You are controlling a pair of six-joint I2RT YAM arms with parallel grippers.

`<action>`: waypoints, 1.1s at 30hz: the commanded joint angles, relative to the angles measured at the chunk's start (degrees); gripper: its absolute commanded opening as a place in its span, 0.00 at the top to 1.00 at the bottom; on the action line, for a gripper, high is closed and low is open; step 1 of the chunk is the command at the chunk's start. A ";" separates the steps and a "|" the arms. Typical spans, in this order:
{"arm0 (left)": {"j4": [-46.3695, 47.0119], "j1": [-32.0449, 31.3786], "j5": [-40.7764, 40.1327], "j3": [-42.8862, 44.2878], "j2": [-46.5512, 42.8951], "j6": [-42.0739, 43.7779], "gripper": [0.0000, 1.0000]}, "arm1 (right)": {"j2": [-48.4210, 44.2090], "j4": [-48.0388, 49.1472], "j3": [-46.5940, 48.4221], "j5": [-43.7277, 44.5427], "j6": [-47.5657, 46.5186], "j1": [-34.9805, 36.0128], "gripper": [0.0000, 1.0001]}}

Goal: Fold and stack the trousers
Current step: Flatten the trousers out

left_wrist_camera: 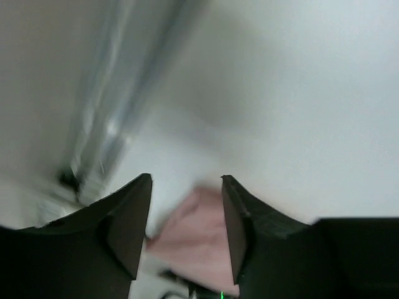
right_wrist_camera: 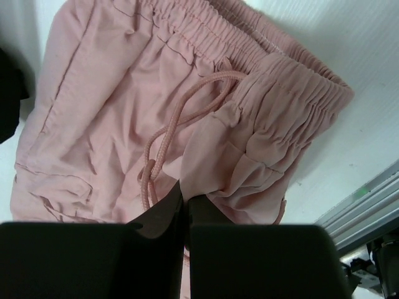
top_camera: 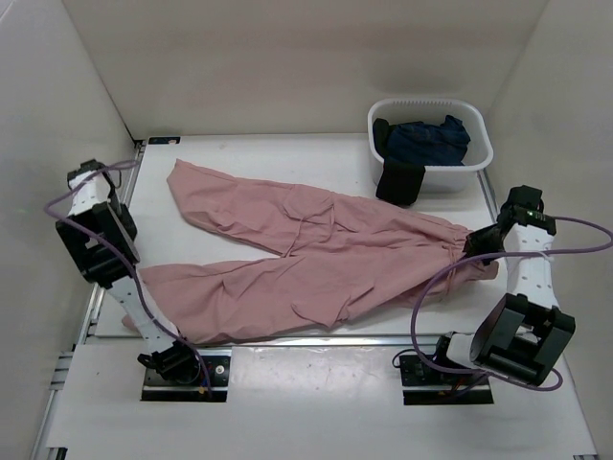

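The dusty-pink trousers [top_camera: 316, 254] lie spread on the white table, both legs pointing left and the drawstring waist at the right. My right gripper [top_camera: 476, 241] is shut on the waistband fabric at the right end. In the right wrist view its jaws [right_wrist_camera: 186, 198] pinch a fold of the trousers [right_wrist_camera: 124, 93] beside the drawstring [right_wrist_camera: 168, 134]. My left gripper [top_camera: 84, 175] is raised at the far left, apart from the cloth. In the left wrist view it [left_wrist_camera: 186, 180] is open and empty, with a blurred patch of the trousers [left_wrist_camera: 199, 230] far behind the fingers.
A white bin [top_camera: 479, 153] stands at the back right, holding a dark navy garment [top_camera: 431, 139]. A black garment [top_camera: 397, 182] hangs over its front rim, close to the trousers' waist. White walls enclose the table on the left, back and right.
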 commanded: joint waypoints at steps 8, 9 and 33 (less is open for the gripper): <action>8.59 -0.34 7.93 -33.53 -30.03 -0.03 0.25 | -4.89 1.80 -6.15 2.19 -2.33 0.71 1.00; 9.12 -0.87 7.33 -33.53 -29.24 -0.03 0.23 | -5.50 1.80 -6.16 2.80 -2.33 0.71 1.00; 13.18 -4.03 -3.22 -18.70 -27.56 -0.03 0.86 | -14.74 -4.00 -11.34 7.82 -2.86 0.71 1.00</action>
